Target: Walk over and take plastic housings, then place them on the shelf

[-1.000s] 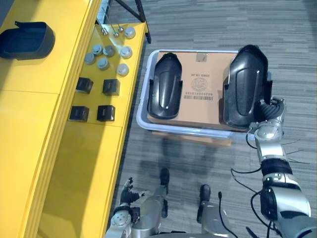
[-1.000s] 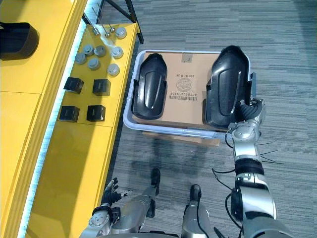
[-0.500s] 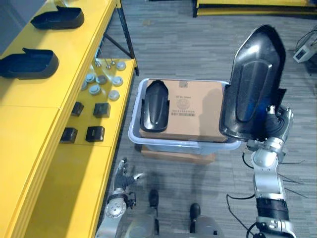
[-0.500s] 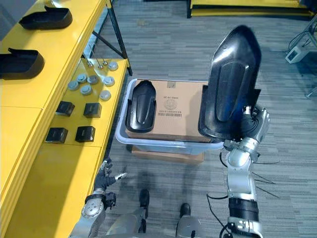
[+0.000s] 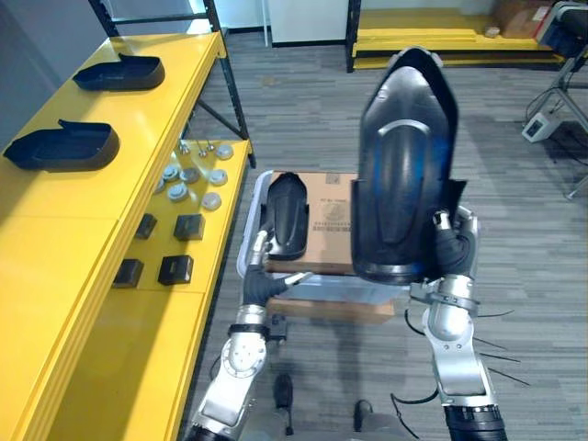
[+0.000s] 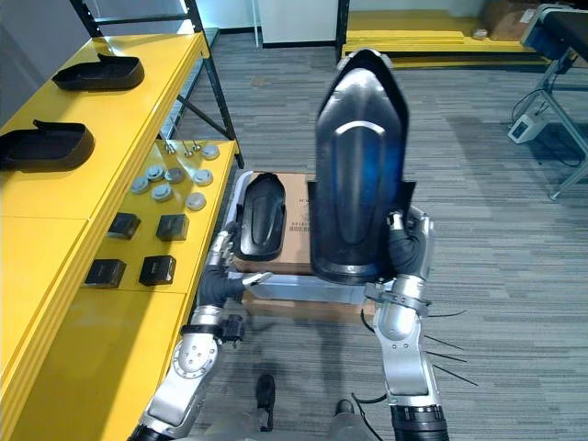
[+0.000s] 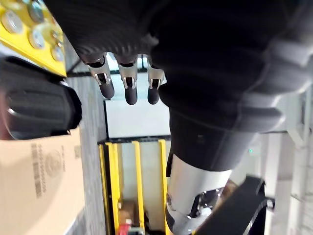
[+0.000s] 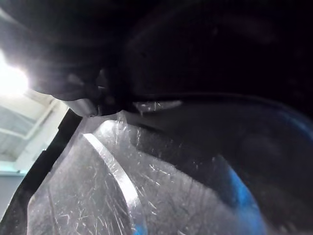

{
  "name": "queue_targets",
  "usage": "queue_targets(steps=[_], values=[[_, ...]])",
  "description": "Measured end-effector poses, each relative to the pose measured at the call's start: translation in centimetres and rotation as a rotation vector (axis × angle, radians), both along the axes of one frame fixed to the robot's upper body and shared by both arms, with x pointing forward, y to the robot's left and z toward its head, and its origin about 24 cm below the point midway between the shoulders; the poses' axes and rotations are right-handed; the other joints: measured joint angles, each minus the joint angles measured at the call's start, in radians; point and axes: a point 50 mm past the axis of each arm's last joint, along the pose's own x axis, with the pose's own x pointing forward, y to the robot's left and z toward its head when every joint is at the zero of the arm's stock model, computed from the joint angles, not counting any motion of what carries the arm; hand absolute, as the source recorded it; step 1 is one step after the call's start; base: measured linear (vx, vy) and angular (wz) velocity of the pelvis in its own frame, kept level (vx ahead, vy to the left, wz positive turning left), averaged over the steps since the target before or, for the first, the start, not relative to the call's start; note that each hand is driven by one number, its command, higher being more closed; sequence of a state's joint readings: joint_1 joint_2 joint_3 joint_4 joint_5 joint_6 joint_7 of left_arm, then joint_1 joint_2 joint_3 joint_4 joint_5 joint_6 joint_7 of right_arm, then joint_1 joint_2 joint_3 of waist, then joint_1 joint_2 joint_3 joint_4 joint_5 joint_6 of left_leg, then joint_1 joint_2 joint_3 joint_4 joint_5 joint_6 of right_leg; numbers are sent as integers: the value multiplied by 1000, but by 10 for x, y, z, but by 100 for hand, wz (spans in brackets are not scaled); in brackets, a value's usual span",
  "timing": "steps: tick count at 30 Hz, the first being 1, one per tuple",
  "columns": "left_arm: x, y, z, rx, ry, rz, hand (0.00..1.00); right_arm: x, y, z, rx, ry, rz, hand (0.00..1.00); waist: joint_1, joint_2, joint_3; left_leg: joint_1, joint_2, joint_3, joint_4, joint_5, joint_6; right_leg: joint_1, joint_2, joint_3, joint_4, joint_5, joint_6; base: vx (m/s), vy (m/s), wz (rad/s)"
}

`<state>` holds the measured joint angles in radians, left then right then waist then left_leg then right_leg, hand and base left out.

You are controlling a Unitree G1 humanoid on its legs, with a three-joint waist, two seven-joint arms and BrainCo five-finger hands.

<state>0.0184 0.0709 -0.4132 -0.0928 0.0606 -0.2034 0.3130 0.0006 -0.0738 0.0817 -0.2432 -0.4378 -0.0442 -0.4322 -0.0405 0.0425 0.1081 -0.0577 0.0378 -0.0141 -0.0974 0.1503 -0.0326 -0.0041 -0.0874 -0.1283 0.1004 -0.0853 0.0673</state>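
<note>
Up near the grey plastic bin (image 5: 250,220), the right robot hand (image 5: 448,243) grips the big shiny black plastic housing (image 5: 401,175) upright, the left robot hand (image 5: 263,276) reaches forward, open and empty, so carry it slowly left to the yellow shelf (image 5: 64,230) without tipping.

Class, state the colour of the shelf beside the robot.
Yellow; the shelf shows best in the left eye view.
</note>
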Motion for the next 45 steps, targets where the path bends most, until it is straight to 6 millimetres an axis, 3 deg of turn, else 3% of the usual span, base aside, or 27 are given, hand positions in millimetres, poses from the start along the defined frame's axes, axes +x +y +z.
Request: queue_targets(steps=[7, 8, 10, 14, 23, 24, 27, 28, 37, 45], values=[[0, 5, -3, 35, 3, 15, 0, -1, 7, -1, -7, 10, 70, 100, 1, -8, -42, 2, 9, 33, 0, 0, 0, 4, 7, 31, -36, 34, -1, -17, 5, -14], [0, 3, -4, 45, 8, 4, 0, -1, 12, -2, -16, 23, 110, 100, 1, -9, -48, 2, 10, 37, 0, 0, 0, 6, 8, 36, -37, 38, -2, -10, 0, -14], [2, -11, -3, 69, 8, -52, 0, -7, 42, -3, -16, 30, 286, 100, 0, -8, -57, 3, 13, 42, -2, 0, 0, 8, 14, 45, -47, 47, -3, -25, -4, -14], [2, -21, -5, 90, 15, -89, 0, -14, 63, 5, 9, -20, 397, 100, 0, -11, -61, 11, 15, 40, -6, -3, -4, 17, 15, 44, -56, 51, -2, -41, 0, 0], [4, -20, -19, 25, 115, -95, 0, -14, 64, -7, 22, 33, 379, 100, 1, -30, -86, 8, 14, 39, -6, -4, -4, 18, 15, 45, -69, 47, 0, -14, 2, 0], [4, -19, -21, -4, 142, -96, 100, -15, 63, -10, 32, 46, 371, 100, 1, -30, -89, 8, 14, 39, -6, -4, -4, 18, 15, 44, -69, 47, 0, 0, 0, 0], [5, -19, -24, -51, 175, -102, 100, -14, 63, -13, 34, 60, 362, 100, 0, -29, -94, 8, 14, 39, -6, -4, -4, 18, 15, 44, -69, 47, 0, 0, 0, 0], [5, -18, -26, -61, 188, -109, 0, -13, 62, -16, 34, 73, 356, 100, 0, -29, -98, 9, 14, 39, -6, -4, -4, 18, 15, 44, -69, 47, 0, 0, 0, 0], [9, -9, -28, -76, 204, -73, 0, -14, 50, -46, -12, 209, 276, 100, 1, -29, -101, 9, 13, 35, -6, -3, -4, 19, 15, 43, -69, 47, 0, 0, 0, 0], [10, 5, -32, -108, 223, -5, 0, -16, 14, -54, -62, 251, 122, 100, 1, -29, -102, 9, 13, 34, -6, -3, -4, 20, 15, 43, -69, 49, 3, 0, 0, 0]])
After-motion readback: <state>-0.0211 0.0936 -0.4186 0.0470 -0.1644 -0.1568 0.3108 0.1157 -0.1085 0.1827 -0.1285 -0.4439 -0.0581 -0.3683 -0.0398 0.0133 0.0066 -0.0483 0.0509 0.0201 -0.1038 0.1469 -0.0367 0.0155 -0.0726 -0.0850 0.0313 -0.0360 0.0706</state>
